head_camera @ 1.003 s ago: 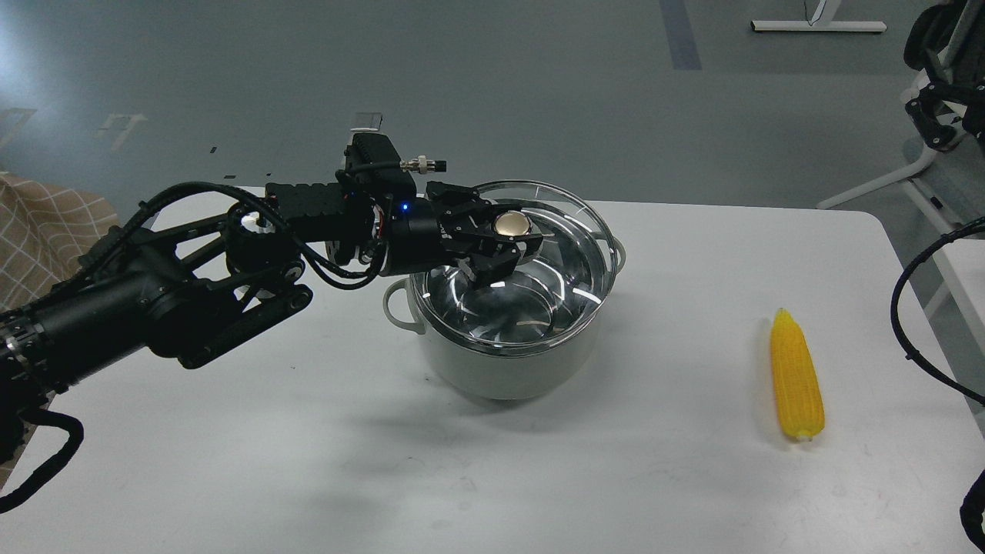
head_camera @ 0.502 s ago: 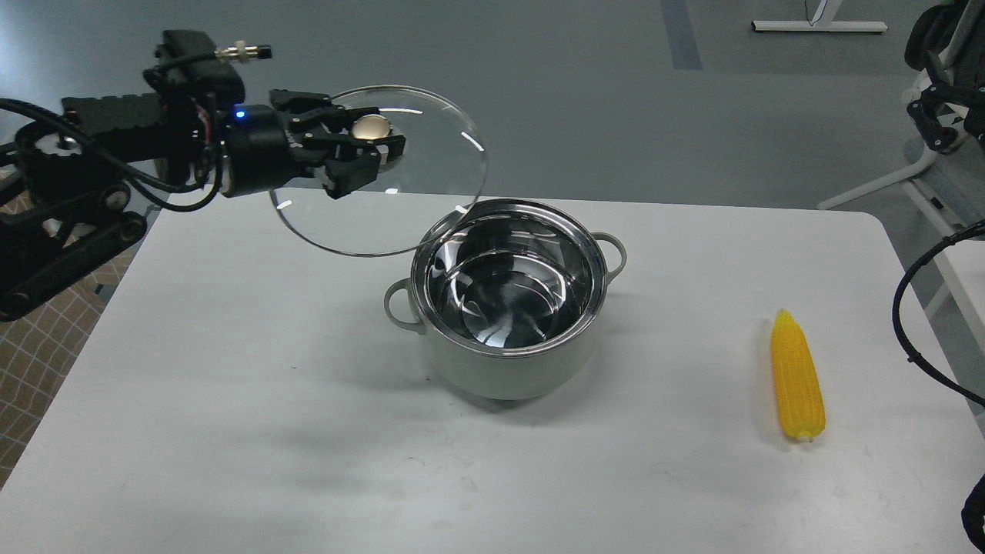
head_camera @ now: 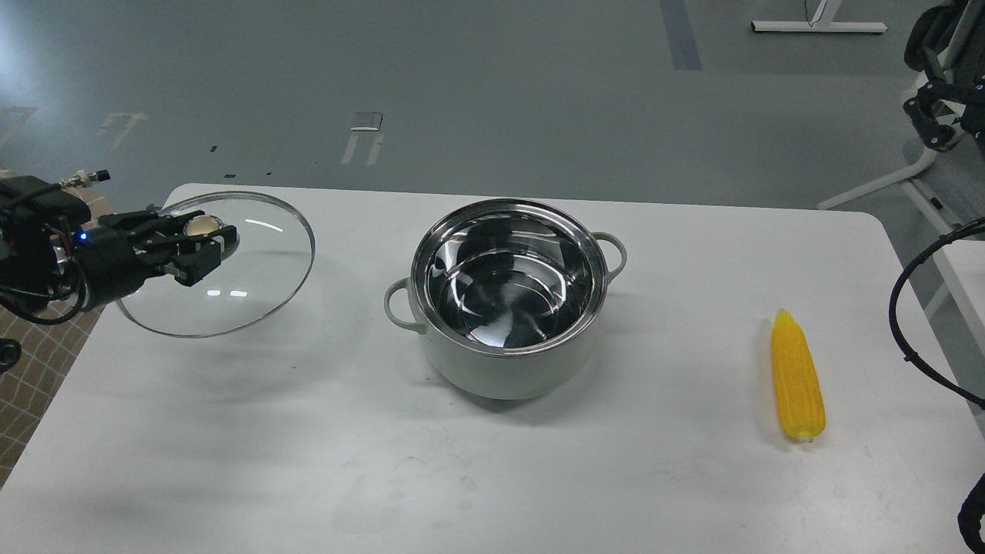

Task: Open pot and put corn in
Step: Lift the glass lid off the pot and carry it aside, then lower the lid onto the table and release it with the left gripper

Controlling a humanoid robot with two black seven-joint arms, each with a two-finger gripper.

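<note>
The pale grey-green pot (head_camera: 508, 362) stands uncovered at the table's middle, its shiny steel inside empty. My left gripper (head_camera: 204, 238) is shut on the metal knob of the round glass lid (head_camera: 246, 285), holding it well above the table's left part, well left of the pot. The yellow corn (head_camera: 797, 377) lies on the table at the right, pointed end away from me. My right gripper is out of view; only black cables (head_camera: 916, 308) of that side show at the right edge.
The white table (head_camera: 492, 477) has its left edge just under my left arm. A checked cloth (head_camera: 31, 362) lies off the table's left side. White stand legs and dark gear (head_camera: 931, 115) stand at the far right.
My left gripper has lifted the glass lid off the pot, carried it left, and lowered it towards the table's left part. The pot and corn have not moved.
</note>
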